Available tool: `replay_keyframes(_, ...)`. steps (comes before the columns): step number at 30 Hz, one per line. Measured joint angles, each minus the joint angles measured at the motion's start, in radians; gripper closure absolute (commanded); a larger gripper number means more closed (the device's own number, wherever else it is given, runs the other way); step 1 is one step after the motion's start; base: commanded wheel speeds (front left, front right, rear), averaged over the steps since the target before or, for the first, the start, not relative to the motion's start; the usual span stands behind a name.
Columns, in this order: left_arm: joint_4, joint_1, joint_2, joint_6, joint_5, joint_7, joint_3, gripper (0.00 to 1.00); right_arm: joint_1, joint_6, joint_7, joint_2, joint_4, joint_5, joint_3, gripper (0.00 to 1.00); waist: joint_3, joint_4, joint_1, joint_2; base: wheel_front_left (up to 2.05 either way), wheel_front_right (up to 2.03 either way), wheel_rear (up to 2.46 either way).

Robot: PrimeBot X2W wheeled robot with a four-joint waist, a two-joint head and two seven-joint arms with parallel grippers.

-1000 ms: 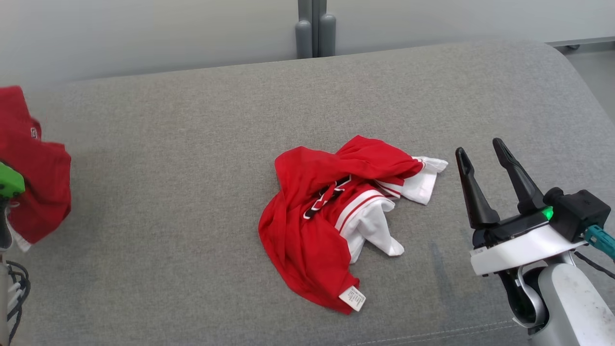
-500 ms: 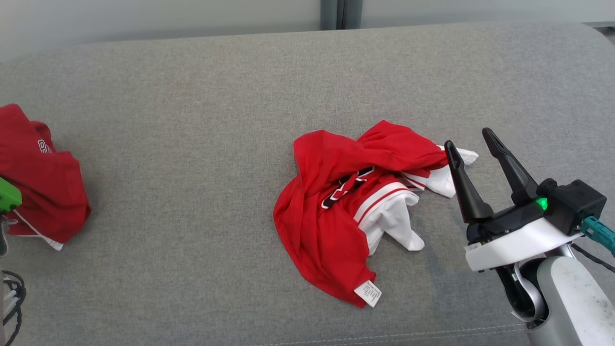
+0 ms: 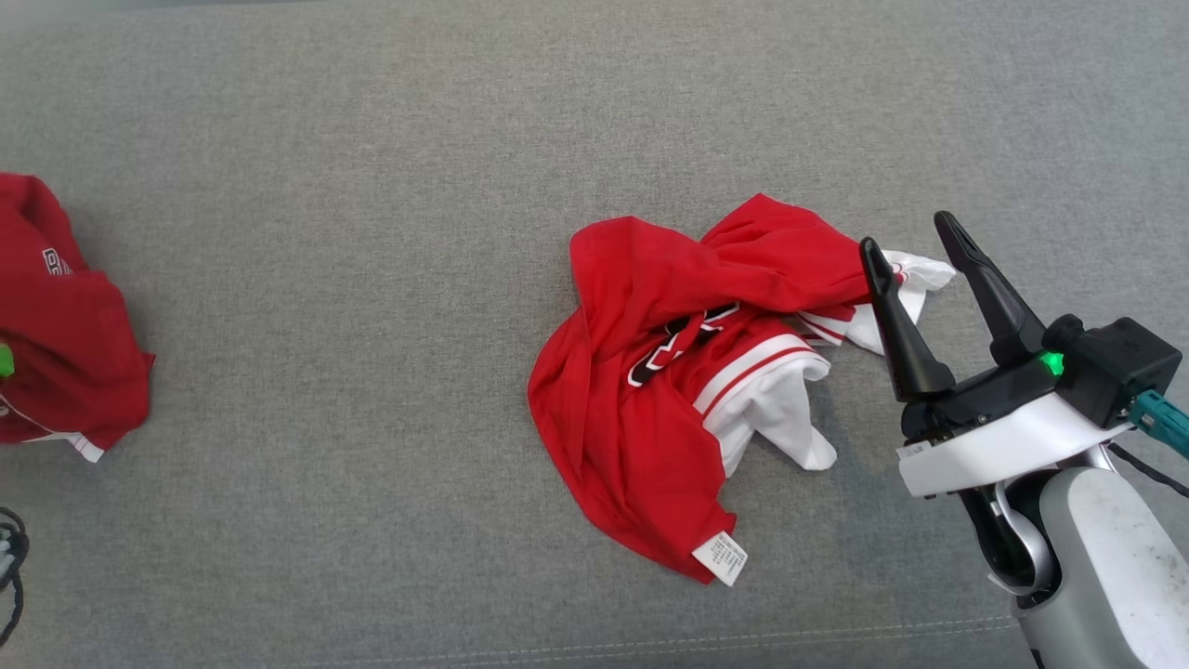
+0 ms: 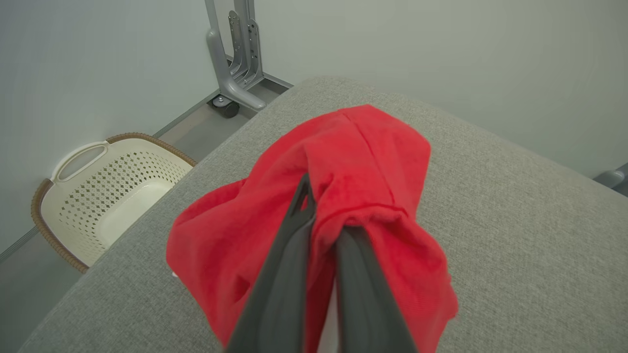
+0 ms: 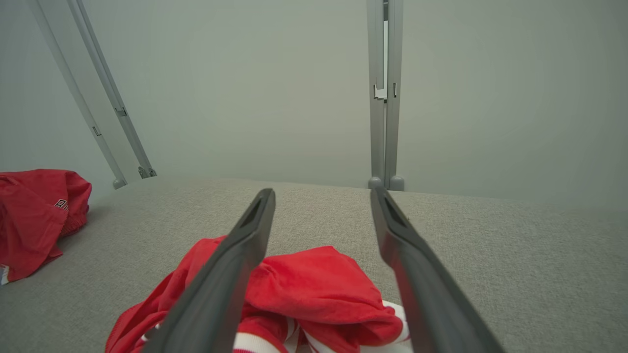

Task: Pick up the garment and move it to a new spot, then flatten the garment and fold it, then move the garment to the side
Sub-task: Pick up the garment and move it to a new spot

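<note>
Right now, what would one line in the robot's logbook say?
left tool: shut on red garment | right tool: open, by white sleeve of crumpled jersey | state: unfolded, lying on grey surface

Nothing can be read in full. The crumpled red garment (image 3: pixel 641 390) just left of the right tool (image 3: pixel 906 232) bears black, white-edged lettering (image 3: pixel 683 339), creased beyond reading. Its white tag (image 3: pixel 721 557), lower left of that tool, carries print too small to read. The second red garment (image 3: pixel 65 344), far to the tool's left, shows cut-off white outlined letters (image 3: pixel 58 263).
</note>
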State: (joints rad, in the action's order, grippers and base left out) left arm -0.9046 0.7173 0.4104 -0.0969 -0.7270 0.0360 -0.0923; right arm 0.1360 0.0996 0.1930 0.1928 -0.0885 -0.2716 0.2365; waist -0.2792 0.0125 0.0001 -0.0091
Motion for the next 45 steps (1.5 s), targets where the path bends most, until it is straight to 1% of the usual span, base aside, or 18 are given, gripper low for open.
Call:
replay_keyframes(1, -0.011, 0.004, -0.008, 0.000, 0.000, -0.002, -0.002, 0.96, 0.000, 0.000, 0.000, 0.000, 0.001, 0.000, 0.000, 0.00, -0.001, 0.003, 0.0000, 0.0000, 0.00, 0.00, 0.00)
replay_keyframes(2, -0.025, 0.005, -0.015, 0.000, 0.000, -0.012, -0.004, 0.51, 0.001, 0.000, 0.000, -0.001, 0.003, 0.000, 0.001, 0.00, -0.002, 0.007, 0.0000, 0.0000, 0.00, 0.00, 0.00)
replay_keyframes(3, -0.036, 0.005, -0.023, 0.000, 0.000, -0.018, -0.007, 0.00, 0.003, 0.000, 0.000, -0.001, 0.005, 0.000, 0.002, 0.00, -0.002, 0.010, 0.0000, 0.0000, 0.00, 0.00, 0.00)
replay_keyframes(11, -0.057, 0.005, -0.050, 0.000, 0.004, -0.006, -0.023, 0.00, 0.021, 0.000, 0.001, -0.005, 0.028, 0.000, 0.012, 0.00, 0.009, 0.023, 0.0000, 0.0000, 0.00, 0.00, 0.00)
replay_keyframes(15, -0.055, 0.005, -0.052, 0.003, 0.020, 0.014, -0.042, 0.00, 0.020, 0.000, 0.010, -0.012, 0.049, 0.000, 0.016, 0.00, 0.026, 0.027, 0.0000, 0.0000, 0.00, 0.00, 0.00)
replay_keyframes(20, -0.050, -0.003, -0.049, 0.045, 0.035, 0.044, -0.064, 0.00, 0.020, 0.005, 0.018, -0.037, 0.075, -0.010, 0.020, 0.00, 0.057, 0.027, 0.0000, 0.0000, 0.00, 0.00, 0.00)
replay_keyframes(28, 0.002, -0.067, -0.054, 0.094, 0.063, 0.103, -0.101, 0.00, 0.016, 0.004, 0.027, -0.036, 0.111, -0.028, -0.010, 0.00, 0.120, 0.021, 0.0000, 0.0000, 0.00, 0.00, 0.00)
replay_keyframes(33, 0.062, -0.099, -0.091, 0.129, 0.071, 0.142, -0.124, 0.00, -0.004, 0.003, 0.035, -0.036, 0.123, -0.029, -0.024, 0.00, 0.162, 0.020, 0.0000, 0.0000, 0.00, 0.00, 0.00)
replay_keyframes(35, 0.091, -0.119, -0.096, 0.138, 0.097, 0.162, -0.153, 0.00, -0.007, 0.003, 0.035, -0.035, 0.125, -0.031, -0.026, 0.00, 0.177, 0.018, 0.0000, 0.0000, 0.00, 0.00, 0.00)
replay_keyframes(38, 0.133, -0.149, -0.116, 0.153, 0.107, 0.170, -0.171, 0.00, -0.009, 0.003, 0.035, -0.035, 0.125, -0.036, -0.027, 0.00, 0.195, 0.011, 0.0000, 0.0000, 0.00, 0.00, 0.00)
replay_keyframes(45, 0.233, -0.218, -0.194, 0.167, 0.104, 0.185, -0.186, 0.00, -0.022, 0.003, 0.035, -0.035, 0.124, -0.036, -0.023, 0.00, 0.207, -0.028, 0.0000, 0.0000, 0.00, 0.00, 0.00)
